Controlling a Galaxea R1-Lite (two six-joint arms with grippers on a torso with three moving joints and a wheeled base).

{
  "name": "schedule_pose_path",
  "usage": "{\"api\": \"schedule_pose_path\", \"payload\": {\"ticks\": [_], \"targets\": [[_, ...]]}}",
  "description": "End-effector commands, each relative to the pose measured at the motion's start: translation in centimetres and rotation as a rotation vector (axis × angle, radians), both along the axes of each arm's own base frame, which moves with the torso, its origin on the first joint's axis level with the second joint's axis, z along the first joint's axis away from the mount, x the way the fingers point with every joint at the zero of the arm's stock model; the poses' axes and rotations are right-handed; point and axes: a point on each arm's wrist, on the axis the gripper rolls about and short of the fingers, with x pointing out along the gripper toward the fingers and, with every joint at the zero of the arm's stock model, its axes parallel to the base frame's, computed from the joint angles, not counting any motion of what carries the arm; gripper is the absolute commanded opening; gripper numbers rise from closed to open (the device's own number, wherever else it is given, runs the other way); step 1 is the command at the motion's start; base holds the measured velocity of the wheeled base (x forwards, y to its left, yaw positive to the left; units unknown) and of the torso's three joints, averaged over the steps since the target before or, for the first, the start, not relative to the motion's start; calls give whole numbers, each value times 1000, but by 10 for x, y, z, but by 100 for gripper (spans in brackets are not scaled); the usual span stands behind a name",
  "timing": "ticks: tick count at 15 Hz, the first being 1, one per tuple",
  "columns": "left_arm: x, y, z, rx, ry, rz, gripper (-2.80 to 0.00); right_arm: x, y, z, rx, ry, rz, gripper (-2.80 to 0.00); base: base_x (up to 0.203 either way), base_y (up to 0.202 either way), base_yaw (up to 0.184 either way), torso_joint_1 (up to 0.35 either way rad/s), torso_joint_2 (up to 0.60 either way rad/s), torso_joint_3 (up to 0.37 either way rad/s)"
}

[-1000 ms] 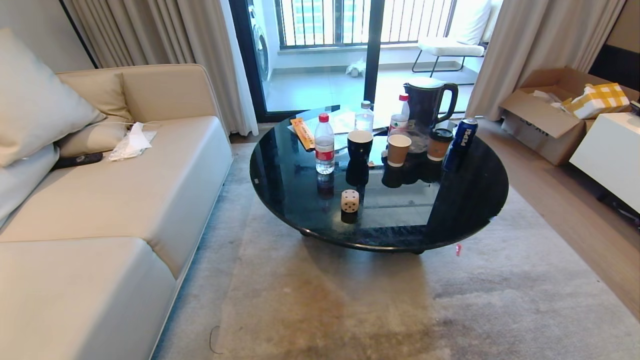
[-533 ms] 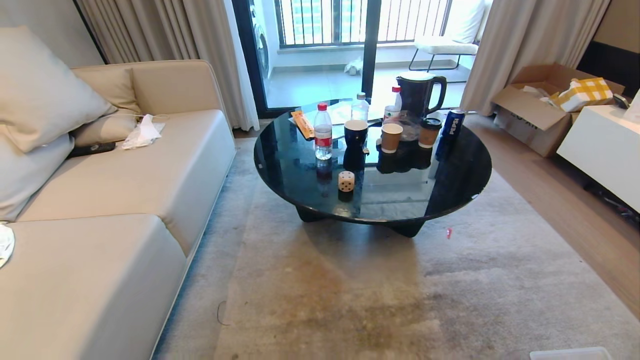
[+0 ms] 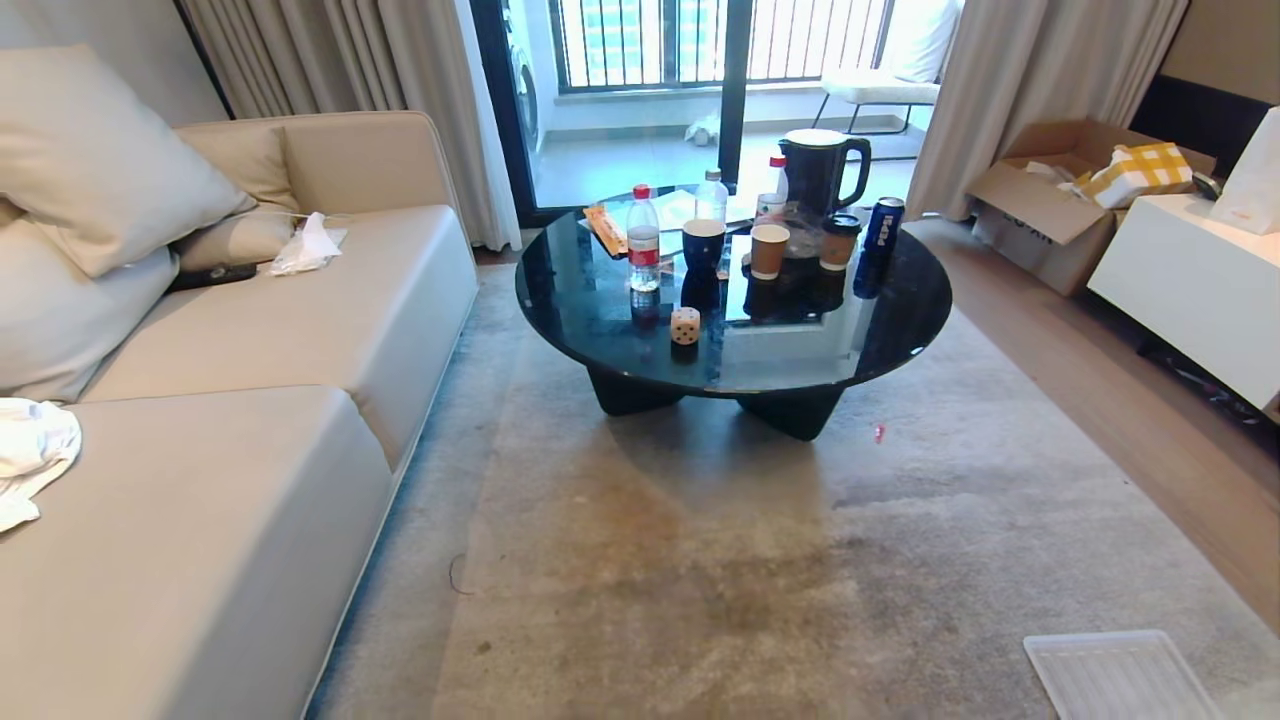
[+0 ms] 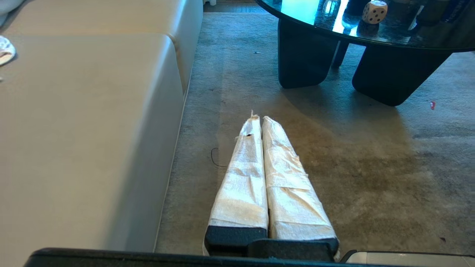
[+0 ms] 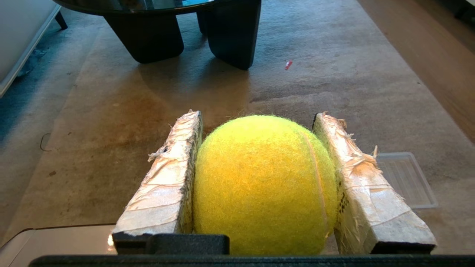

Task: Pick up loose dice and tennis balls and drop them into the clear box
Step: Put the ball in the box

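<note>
A fuzzy yellow-green tennis ball (image 5: 263, 185) fills the space between my right gripper's (image 5: 258, 115) taped fingers, which are shut on it above the carpet. My left gripper (image 4: 259, 118) is shut with nothing in it and hangs over the carpet beside the sofa. A cream die (image 3: 685, 326) with dark pips rests near the front edge of the round black glass table (image 3: 880, 330); the left wrist view shows the die (image 4: 374, 11) too. Neither gripper appears in the head view. The clear box is on the carpet.
A flat ribbed clear tray (image 3: 1120, 675) lies on the carpet at the lower right. Bottles, cups, a can and a dark jug (image 3: 818, 170) crowd the table's far side. A beige sofa (image 3: 250, 400) runs along the left; a cardboard box (image 3: 1040, 200) and white cabinet (image 3: 1190, 290) stand on the right.
The whole head view has pulled back from the table, so the camera moved. The flat tray has come into view at the lower right. The die keeps its place on the table.
</note>
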Motion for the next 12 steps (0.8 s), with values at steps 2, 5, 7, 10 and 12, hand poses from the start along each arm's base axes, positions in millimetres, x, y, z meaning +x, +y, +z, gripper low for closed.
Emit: {"api": "schedule_pose_path", "payload": {"ticks": [2,5,7,10,12], "targets": [[0,0,0,-2,1,1,-280,0,0,0,0,2,0,-280,-183,0,0,0,4,7],[0,0,0,0,-1,0,-280,0,0,0,0,2,0,-280,-183,0,0,2,2,4],[0,0,0,-2,1,0,-280,0,0,0,0,2,0,-280,-186,0,-1,4,2,2],[0,0,0,-2,1,0,-280,0,0,0,0,2,0,-280,-103,0,-1,1,3,3],[0,0,0,0,1,0,-280,0,0,0,0,2,0,-280,0,0,0,0,0,0]]}}
